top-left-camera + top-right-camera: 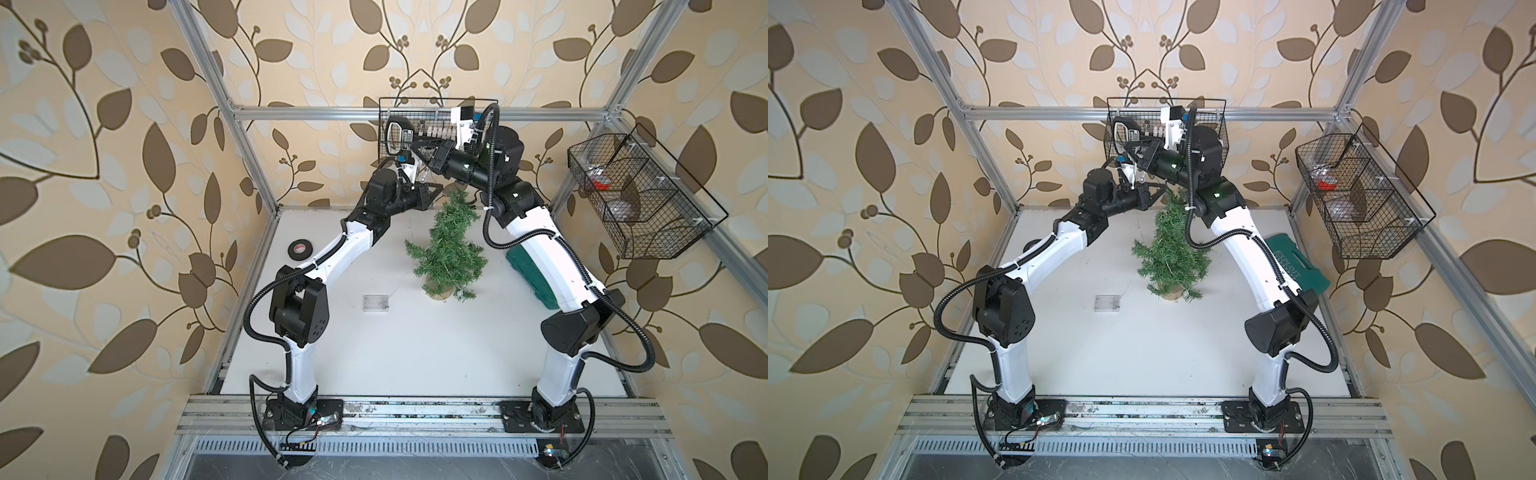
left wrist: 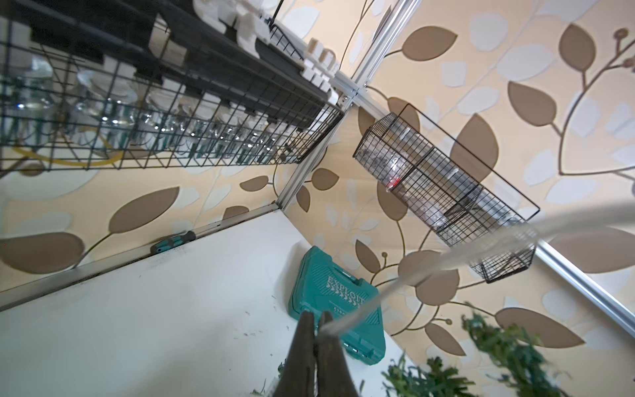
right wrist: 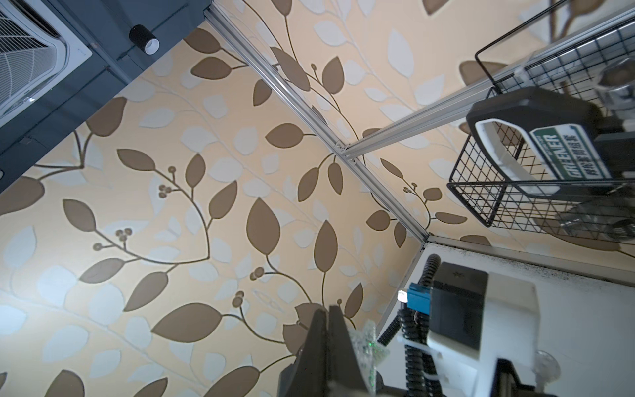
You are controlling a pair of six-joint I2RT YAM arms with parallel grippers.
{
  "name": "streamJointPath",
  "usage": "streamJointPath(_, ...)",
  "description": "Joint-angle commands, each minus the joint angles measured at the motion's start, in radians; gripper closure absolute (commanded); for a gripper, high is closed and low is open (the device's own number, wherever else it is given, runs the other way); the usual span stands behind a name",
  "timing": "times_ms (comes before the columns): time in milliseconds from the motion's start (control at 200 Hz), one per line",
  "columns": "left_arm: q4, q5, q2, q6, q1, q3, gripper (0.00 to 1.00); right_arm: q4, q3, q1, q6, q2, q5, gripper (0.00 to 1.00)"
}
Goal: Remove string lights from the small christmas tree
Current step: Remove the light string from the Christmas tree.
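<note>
**Both grippers up over the treetop**

Small christmas tree (image 1: pixel 446 253) stands on its base on the table (image 1: pixel 374 365). Left gripper (image 2: pixel 314 331) is just above the tip, pinching a strand of the string lights (image 2: pixel 446 257). Right gripper (image 3: pixel 328 318) is higher above the tip, jaws pressed together with a glittery clump against one finger. Whether it is pinched cannot be told. Battery box (image 1: pixel 376 302) lies flat near the tree's base, on the left-arm side.

Pale silvery string lights (image 2: pixel 446 257) run from the tips of the dark left gripper (image 2: pixel 315 321). Beside it stands the dark green small christmas tree (image 1: pixel 446 253). Beyond its tips lies a teal tool case (image 2: pixel 338 302) with pale lettering. The table (image 1: pixel 395 353) is white and the wire basket (image 1: pixel 665 245) black. The wallpaper (image 1: pixel 124 291) is beige, patterned with brown and whitish leaves.
</note>
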State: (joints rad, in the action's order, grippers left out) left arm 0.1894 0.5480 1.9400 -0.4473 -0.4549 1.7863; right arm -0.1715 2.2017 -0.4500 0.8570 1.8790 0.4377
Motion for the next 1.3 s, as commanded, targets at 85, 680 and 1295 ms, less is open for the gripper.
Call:
streamJointPath(85,-0.055,-0.027,-0.148,0.089,0.001,-0.045,1.00,0.046,-0.010,0.050,0.017,-0.032,-0.002,0.96)
streamJointPath(680,-0.194,0.078,-0.266,0.095,-0.007,-0.112,1.00,0.050,0.104,0.084,0.123,0.091,0.055,0.95)
streamJointPath(1295,-0.300,0.058,-0.277,0.155,-0.027,-0.070,1.00,0.012,0.050,0.066,0.132,0.054,-0.064,0.97)
